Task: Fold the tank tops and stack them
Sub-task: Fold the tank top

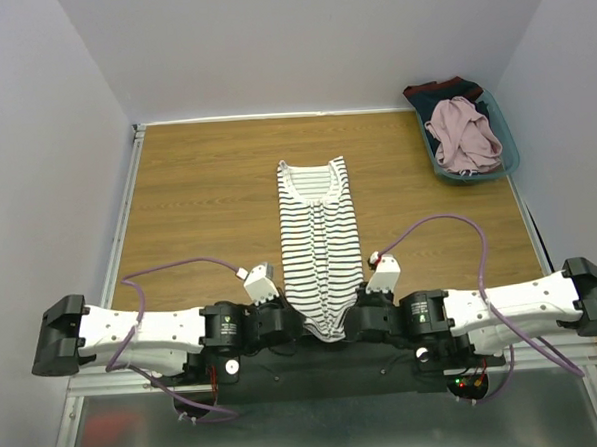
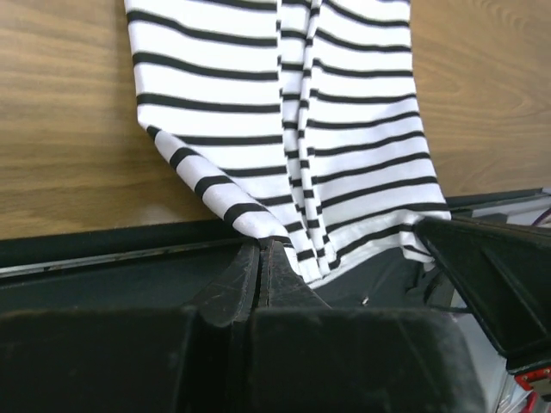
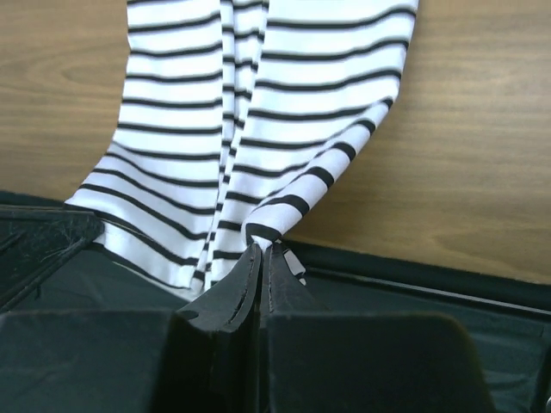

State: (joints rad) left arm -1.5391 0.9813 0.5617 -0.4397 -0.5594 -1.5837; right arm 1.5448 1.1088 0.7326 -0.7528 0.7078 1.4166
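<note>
The white black-striped tank top [image 1: 319,237] lies folded into a long narrow strip down the middle of the table, neckline far, hem hanging over the near edge. My left gripper [image 2: 261,244] is shut on the hem's left corner [image 2: 245,219]. My right gripper [image 3: 263,248] is shut on the hem's right corner [image 3: 288,202]. In the top view both grippers, left [image 1: 292,319] and right [image 1: 356,316], sit tucked at the near edge on either side of the hem. The pink-mauve tank top [image 1: 464,135] lies crumpled in the bin at the back right.
A teal bin [image 1: 510,157] stands at the table's back right, with dark navy-and-red clothing [image 1: 440,89] under the pink top. A black strip [image 2: 95,245] runs along the near table edge. White walls close in the left, back and right sides.
</note>
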